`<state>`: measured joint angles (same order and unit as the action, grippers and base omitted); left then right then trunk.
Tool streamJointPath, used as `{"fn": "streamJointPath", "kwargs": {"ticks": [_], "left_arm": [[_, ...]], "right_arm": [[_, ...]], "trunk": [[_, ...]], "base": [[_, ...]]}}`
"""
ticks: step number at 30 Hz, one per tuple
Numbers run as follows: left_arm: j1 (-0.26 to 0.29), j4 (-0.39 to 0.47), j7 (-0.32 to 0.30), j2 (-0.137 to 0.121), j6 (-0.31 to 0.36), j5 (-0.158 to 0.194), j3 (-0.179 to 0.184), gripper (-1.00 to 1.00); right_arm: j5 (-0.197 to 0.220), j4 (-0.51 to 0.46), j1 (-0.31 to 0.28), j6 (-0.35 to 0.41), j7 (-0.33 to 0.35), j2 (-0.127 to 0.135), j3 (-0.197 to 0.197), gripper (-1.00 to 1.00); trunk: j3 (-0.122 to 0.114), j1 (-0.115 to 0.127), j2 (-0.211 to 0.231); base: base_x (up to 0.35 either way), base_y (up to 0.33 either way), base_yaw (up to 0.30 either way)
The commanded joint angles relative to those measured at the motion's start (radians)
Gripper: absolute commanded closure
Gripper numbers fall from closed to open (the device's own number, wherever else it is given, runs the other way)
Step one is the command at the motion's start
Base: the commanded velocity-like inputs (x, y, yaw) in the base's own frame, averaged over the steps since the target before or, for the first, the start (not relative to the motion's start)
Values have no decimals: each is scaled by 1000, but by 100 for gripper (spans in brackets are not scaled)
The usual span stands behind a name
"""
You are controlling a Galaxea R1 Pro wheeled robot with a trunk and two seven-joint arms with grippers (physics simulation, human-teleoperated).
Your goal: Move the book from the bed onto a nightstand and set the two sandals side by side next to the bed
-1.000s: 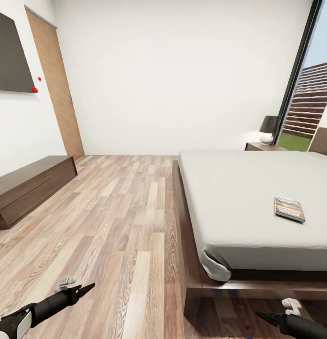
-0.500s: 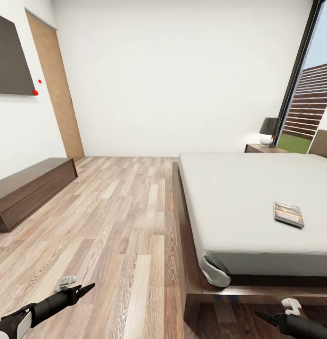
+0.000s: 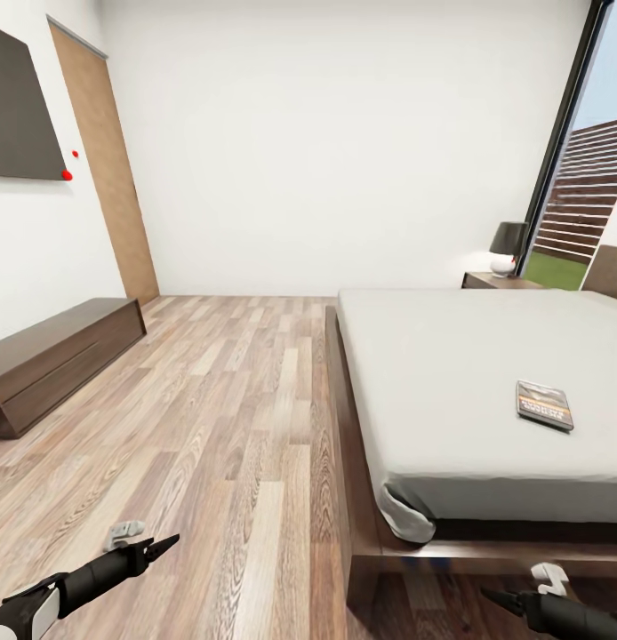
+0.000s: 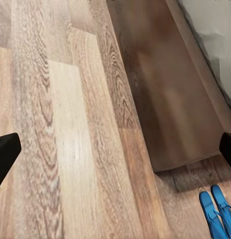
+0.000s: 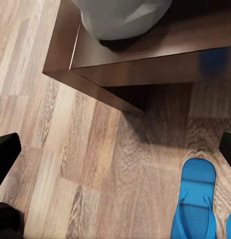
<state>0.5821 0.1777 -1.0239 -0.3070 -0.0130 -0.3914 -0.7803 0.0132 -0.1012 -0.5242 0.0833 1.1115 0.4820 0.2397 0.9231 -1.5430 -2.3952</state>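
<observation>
1. Nothing of note has moved since half a second ago; against the second-old picture the whole scene sits slightly lower, which reads as camera motion, not the things.
2. Thin small paperback book with grey-black cover and orange band lies flat on the smooth light-grey mattress of the low dark-brown platform bed, toward its foot end, well apart from both arms.
3. Judgement: light, slightly flexible, flush with a soft surface. Best taken by pinching a long edge after pressing into the mattress or sliding it to the bed's side.
4. Bright blue flat flip-flop sandals lie together on the brown wood-plank floor near the bed's corner. Judged soft and light; grip the sole edge or the strap.
5. Low dark-brown glossy nightstand stands beyond the bed, carrying a dark-shaded lamp.
6. Left end effector and right end effector hang low, empty; each wrist view shows the fingers spread wide.
</observation>
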Motion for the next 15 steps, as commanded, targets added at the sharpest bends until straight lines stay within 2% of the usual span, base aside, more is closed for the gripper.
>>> {"fn": "streamJointPath", "kwargs": {"ticks": [1,15], "left_arm": [[1,0,-4,0,-1,-10,-8,-100],[1,0,-2,0,-1,-10,-8,-100]], "right_arm": [[1,0,0,9,4,0,3,-100],[1,0,0,9,4,0,3,-100]], "trunk": [[-2,4,7],[-46,58,105]], "base": [[0,0,0],[0,0,0]]}}
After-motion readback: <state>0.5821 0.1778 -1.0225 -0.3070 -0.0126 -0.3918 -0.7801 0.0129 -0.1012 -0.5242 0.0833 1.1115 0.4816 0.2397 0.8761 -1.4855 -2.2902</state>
